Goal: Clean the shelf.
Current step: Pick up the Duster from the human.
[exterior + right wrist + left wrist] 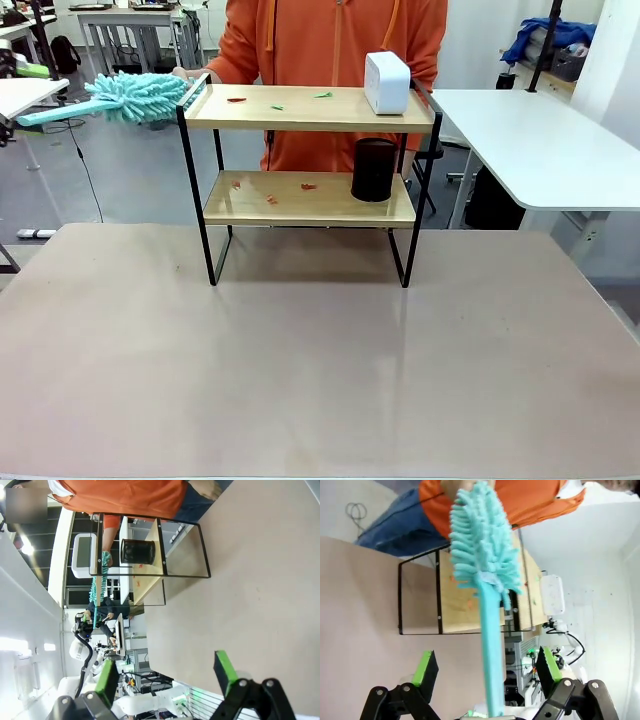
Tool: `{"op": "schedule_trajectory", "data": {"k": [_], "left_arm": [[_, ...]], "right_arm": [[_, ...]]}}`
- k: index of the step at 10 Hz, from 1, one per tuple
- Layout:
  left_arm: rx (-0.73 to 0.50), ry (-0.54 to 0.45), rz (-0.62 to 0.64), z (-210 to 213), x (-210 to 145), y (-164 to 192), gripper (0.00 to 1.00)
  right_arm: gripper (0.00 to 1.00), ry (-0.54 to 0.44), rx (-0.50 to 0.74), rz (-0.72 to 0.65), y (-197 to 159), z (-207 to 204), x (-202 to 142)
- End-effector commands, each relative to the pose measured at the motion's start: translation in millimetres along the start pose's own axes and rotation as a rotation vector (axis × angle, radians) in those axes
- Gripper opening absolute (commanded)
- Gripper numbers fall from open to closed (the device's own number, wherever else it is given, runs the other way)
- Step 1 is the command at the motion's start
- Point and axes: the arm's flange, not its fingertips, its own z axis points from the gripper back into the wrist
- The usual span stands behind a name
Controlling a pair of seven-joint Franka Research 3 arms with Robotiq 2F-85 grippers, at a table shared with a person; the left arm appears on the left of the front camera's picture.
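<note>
Teal duster (135, 97), littered shelf (300, 118) (both boards)

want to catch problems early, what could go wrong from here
1. The left gripper has its fingers wide of the duster handle; it may drop if the person's hand at its head lets go.
2. The white box sits near the top right end of the shelf; a sweep at the scraps could knock it off.
3. The black cup stands by the lower scraps and could tip.
</note>
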Motion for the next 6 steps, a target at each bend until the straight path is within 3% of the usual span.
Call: {"op": "schedule_trajectory", "data": {"k": [1,6], "left_arm": [[0.018,0.088,0.079,-15,12,2,1.0],[-0.101,0.228,0.274,-44,26,8,1.0]], "right_arm": [[1.0,-0.012,0.022,0.027,1,-2,2],[1.0,-0.012,0.022,0.027,1,-2,2]]}}
